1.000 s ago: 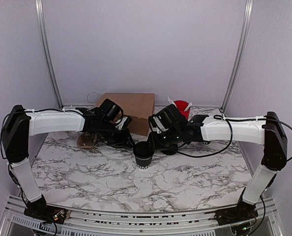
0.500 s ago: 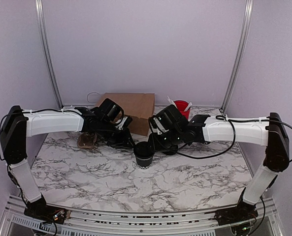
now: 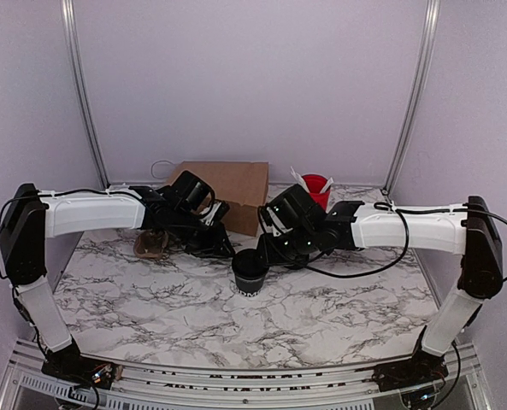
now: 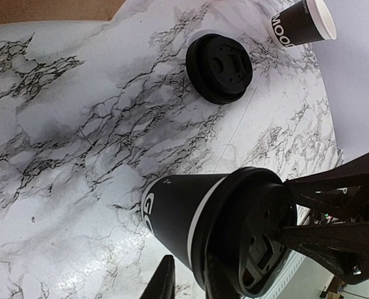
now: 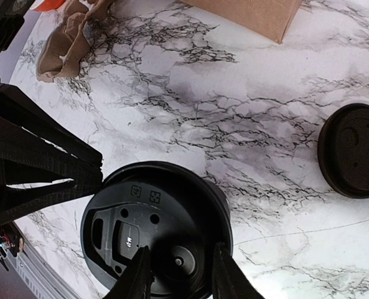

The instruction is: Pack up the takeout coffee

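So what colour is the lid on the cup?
Black. The lid on the coffee cup shows best in the right wrist view.

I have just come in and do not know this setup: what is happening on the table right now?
The work centres on a black cup in the middle. The right end effector rests its fingers, set apart, on the black lid sitting on that cup, apparently pressing it down. The left end effector has its fingers at the lid too; it is not gripping the cup. A spare lid and a second, open cup are nearby; the brown bag stands at the back.
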Controlling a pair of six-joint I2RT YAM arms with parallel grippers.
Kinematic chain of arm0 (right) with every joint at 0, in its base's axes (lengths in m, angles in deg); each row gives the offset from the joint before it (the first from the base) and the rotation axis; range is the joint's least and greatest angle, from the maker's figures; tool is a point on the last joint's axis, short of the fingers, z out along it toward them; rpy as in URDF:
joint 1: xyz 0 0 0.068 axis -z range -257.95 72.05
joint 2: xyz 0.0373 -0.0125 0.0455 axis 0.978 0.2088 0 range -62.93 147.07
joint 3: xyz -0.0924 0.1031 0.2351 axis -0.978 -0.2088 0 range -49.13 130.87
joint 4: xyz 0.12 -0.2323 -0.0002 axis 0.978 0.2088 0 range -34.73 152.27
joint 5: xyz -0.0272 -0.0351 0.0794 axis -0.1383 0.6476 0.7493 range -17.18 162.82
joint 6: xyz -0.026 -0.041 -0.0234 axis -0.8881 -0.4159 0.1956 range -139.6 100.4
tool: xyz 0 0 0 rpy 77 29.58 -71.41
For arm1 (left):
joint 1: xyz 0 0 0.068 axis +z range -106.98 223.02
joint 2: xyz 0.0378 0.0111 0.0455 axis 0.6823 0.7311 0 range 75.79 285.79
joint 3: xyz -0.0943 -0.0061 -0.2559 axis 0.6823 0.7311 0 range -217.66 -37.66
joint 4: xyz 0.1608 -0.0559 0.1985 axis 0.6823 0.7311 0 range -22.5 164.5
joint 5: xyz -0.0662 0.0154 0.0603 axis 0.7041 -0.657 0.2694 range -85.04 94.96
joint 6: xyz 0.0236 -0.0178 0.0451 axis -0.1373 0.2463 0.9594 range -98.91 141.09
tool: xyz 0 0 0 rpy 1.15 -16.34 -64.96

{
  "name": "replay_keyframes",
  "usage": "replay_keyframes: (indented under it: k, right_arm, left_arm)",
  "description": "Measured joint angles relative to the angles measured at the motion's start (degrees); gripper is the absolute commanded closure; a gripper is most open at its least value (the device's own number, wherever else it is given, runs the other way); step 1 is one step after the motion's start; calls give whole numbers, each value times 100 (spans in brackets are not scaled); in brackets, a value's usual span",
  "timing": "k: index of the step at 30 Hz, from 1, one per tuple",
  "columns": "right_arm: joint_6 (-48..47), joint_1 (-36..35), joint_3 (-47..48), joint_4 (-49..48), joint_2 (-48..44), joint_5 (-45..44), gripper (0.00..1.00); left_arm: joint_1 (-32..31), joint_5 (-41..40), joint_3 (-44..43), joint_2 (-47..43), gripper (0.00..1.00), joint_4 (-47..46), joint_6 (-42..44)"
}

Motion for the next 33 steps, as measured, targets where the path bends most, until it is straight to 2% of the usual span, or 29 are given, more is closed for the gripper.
replay_keyframes:
  k: [22,33]
  right_arm:
    - [-308,-7,195,-219,260,-339,71]
    - [-345,-7,-127,-721,199,-361,72]
  left_arm:
    - [0,-48,232,-96,84,-63,-2]
    - [-13,-37,321,-96,88,-208,63]
